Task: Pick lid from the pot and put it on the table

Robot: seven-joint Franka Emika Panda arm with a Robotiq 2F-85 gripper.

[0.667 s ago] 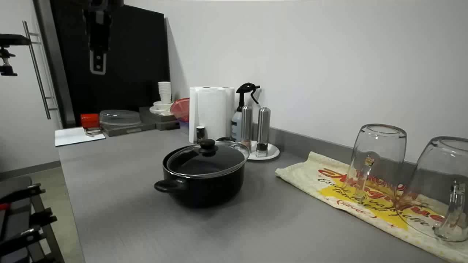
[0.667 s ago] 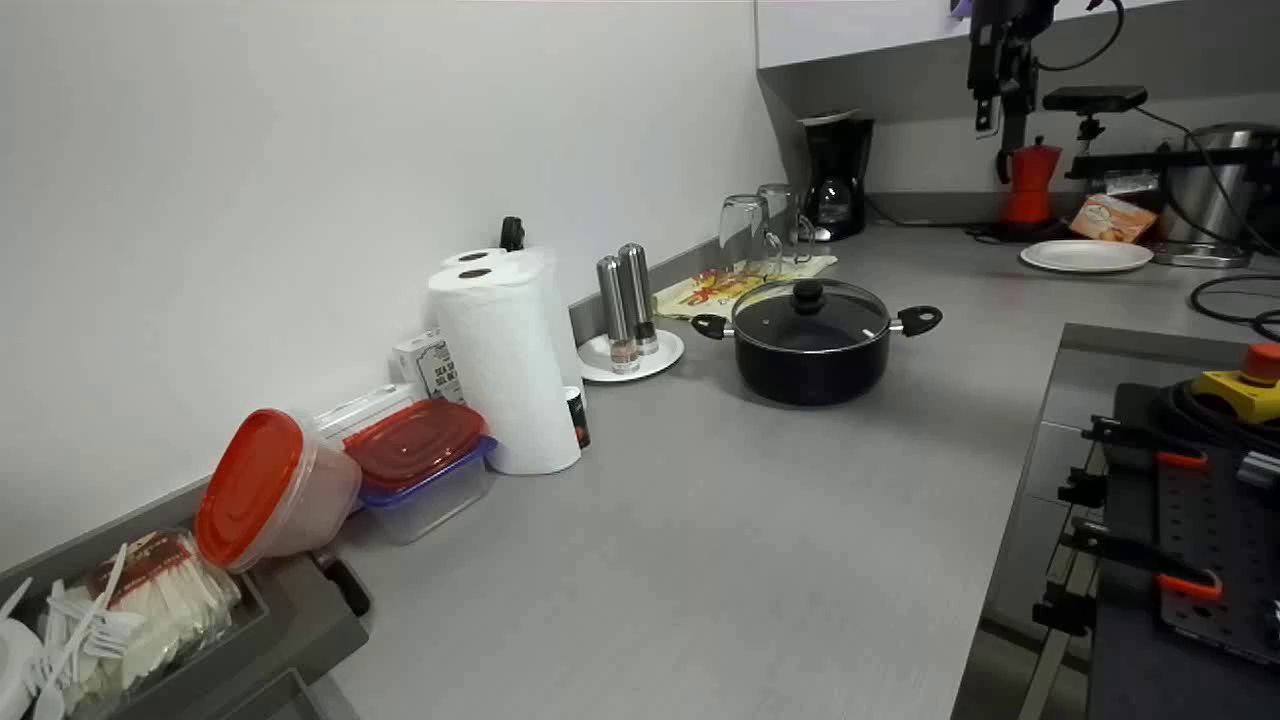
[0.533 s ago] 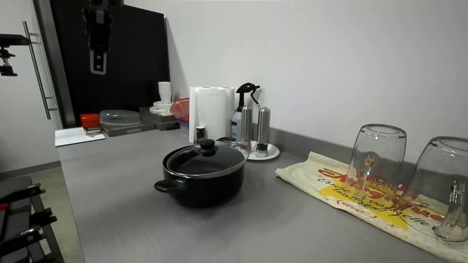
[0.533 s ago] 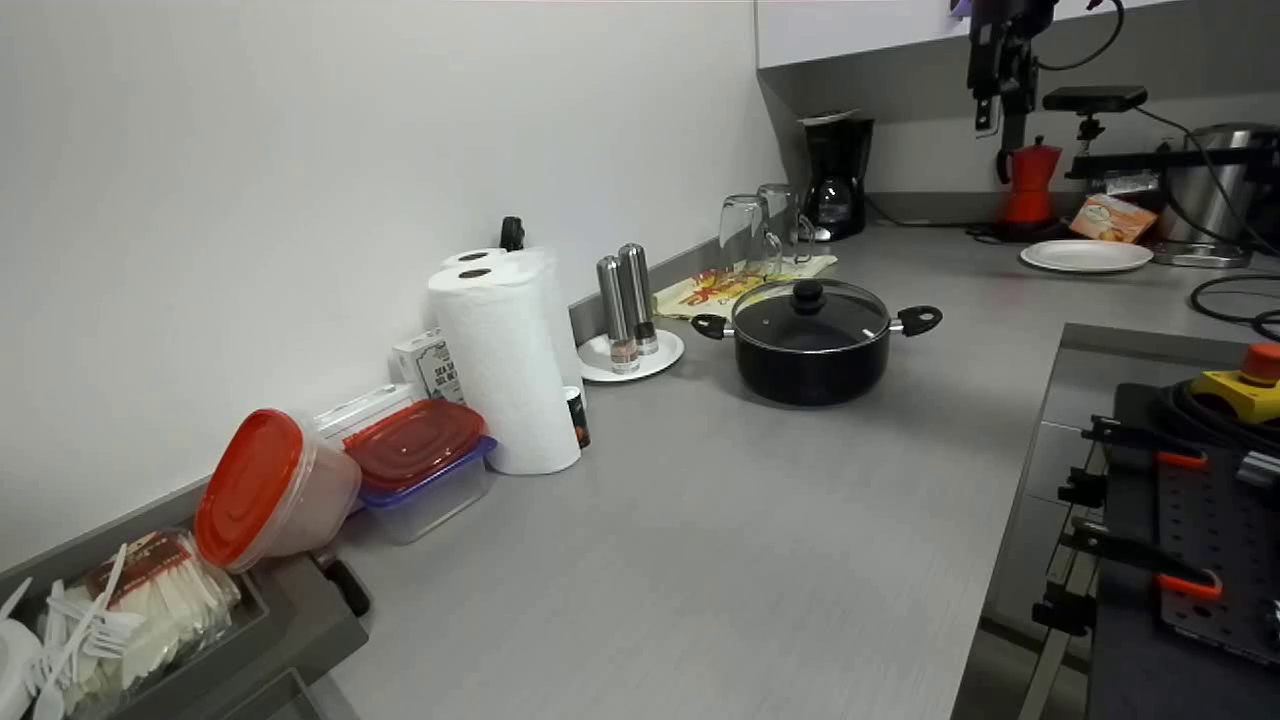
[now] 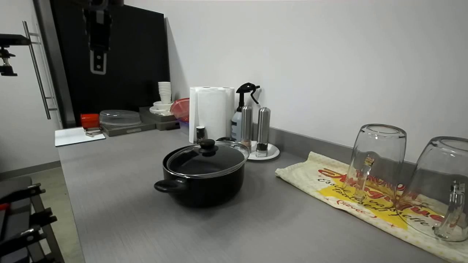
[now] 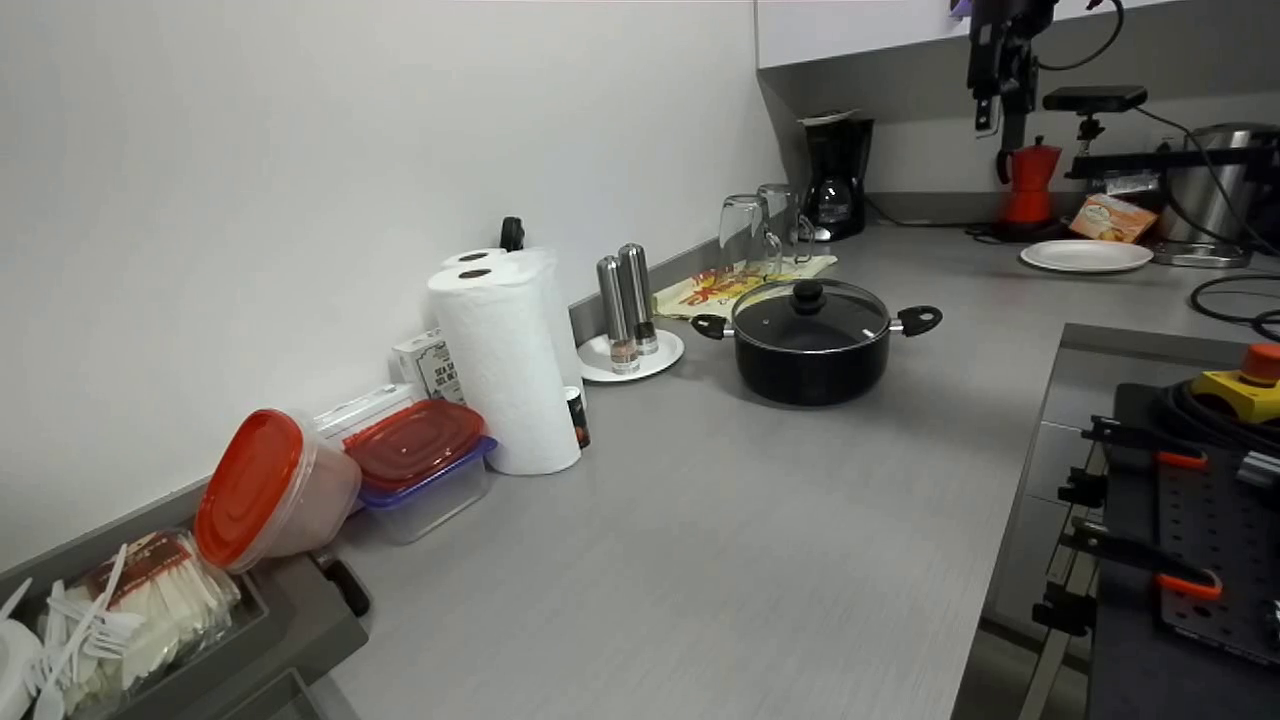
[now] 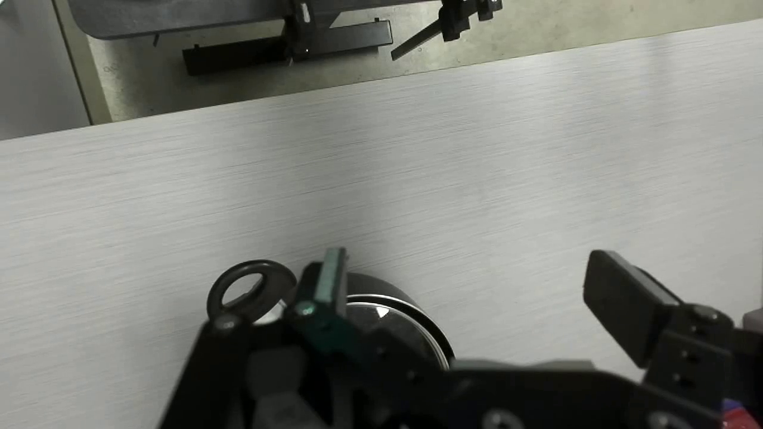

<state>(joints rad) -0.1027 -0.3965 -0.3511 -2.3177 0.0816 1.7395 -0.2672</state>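
The clear glass lid (image 5: 219,164) with a black knob sits on the black pot (image 5: 208,193). It looks slightly off-centre, with a strip of pot rim showing on its left in this exterior view. The lid (image 6: 770,325) and the pot (image 6: 812,380) also show in an exterior view. They stand on the grey table (image 5: 139,226). My gripper (image 5: 98,64) hangs high above the table, well away from the lid; it also shows in an exterior view (image 6: 988,118). In the wrist view my gripper (image 7: 465,277) is wide open and empty; its body hides most of the pot and lid.
Glass mugs (image 5: 378,164) stand upside down on a printed cloth (image 5: 303,171). Two grinders (image 6: 625,310) stand on a white plate (image 6: 660,357) near paper towel rolls (image 6: 510,370). Plastic containers (image 6: 260,490) are farther along the wall. The table's edge (image 7: 298,93) borders the floor.
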